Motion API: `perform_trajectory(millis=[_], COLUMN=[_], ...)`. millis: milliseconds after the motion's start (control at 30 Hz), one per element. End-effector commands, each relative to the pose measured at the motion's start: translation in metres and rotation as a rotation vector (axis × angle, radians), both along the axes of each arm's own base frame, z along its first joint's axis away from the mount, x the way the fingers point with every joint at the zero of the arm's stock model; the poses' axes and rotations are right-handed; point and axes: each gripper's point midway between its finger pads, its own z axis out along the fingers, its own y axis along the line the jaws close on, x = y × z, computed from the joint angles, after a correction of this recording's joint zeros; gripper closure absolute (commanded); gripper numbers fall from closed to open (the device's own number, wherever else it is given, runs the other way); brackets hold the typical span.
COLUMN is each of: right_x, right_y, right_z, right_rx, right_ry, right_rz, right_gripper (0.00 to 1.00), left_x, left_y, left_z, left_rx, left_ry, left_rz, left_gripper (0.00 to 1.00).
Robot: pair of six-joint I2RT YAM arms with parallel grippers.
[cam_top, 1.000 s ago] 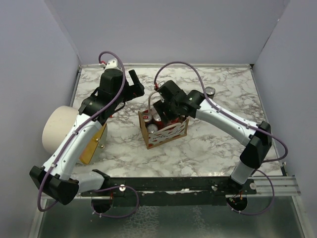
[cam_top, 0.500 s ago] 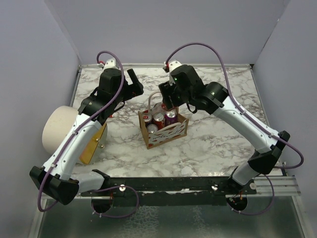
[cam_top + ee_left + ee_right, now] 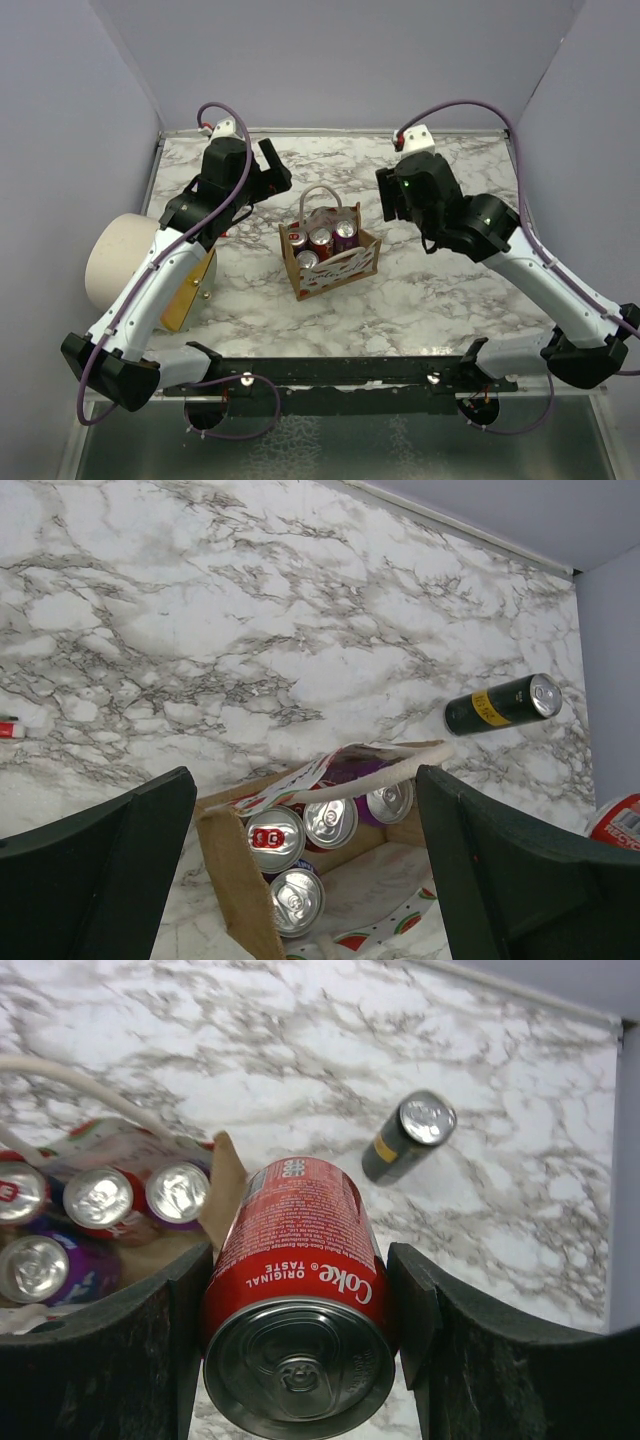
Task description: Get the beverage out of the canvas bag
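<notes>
From above you see the left gripper [image 3: 275,168] left of the bag [image 3: 330,264], the right gripper [image 3: 390,200] right of it. Left wrist: jaws wide apart, empty. Right wrist: jaws clamp the Coke can [image 3: 298,1295], beside the bag.

On the table [image 3: 450,290], the canvas bag [image 3: 330,262] stands mid-way with four cans [image 3: 321,238] inside, a lone can [image 3: 410,1137] behind it to the right, and a cylinder [image 3: 120,258] at the left edge.

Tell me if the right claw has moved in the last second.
Yes. Seen from above, the right claw has swung rightward off the small brown canvas bag, gripping a red cola can.
</notes>
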Motion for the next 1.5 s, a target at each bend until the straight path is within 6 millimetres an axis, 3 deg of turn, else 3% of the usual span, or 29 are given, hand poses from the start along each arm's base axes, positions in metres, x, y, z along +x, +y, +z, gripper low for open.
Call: perform_trajectory(millis=[0,100,267,433,667,767,1033,1267,1467], right_x=[0.000,-0.007,-0.009,0.010,0.061,0.089,0.153,0.179,0.186], right_y=[-0.031,-0.040,-0.070,-0.117,-0.181,-0.198,-0.213,-0.213,-0.206], right_z=[-0.043,-0.089,-0.149,-0.185,-0.199,-0.203,-0.202,-0.226,-0.241], right_rx=[0.001,0.047,0.112,0.145,0.206,0.224,0.172,0.145,0.161], right_ry=[0.069,0.210,0.349,0.457,0.446,0.451,0.424,0.472,0.505], right_rz=[-0.179,-0.194,-0.260,-0.375,-0.508,-0.556,-0.609,-0.605,-0.574], right_gripper=[0.98,0.98,0.98,0.98,0.98,0.98,0.98,0.98,0.98], left_x=[0.005,0.004,0.003,0.003,0.000,0.001,0.002,-0.001,0.000], left_y=[-0.006,-0.006,-0.005,-0.008,-0.002,-0.004,-0.001,0.007,0.010], left_z=[0.012,0.013,0.017,0.023,0.033,0.035,0.040,0.037,0.036], left_rx=[-0.038,-0.041,-0.029,-0.024,0.017,0.023,0.054,0.069,0.079], left_ry=[-0.032,-0.033,-0.041,-0.048,-0.059,-0.059,-0.074,-0.072,-0.070], left_rz=[-0.015,-0.018,-0.027,-0.046,-0.054,-0.069,-0.071,-0.047,-0.039], left_gripper=[0.06,0.06,0.06,0.06,0.06,0.06,0.06,0.05,0.04])
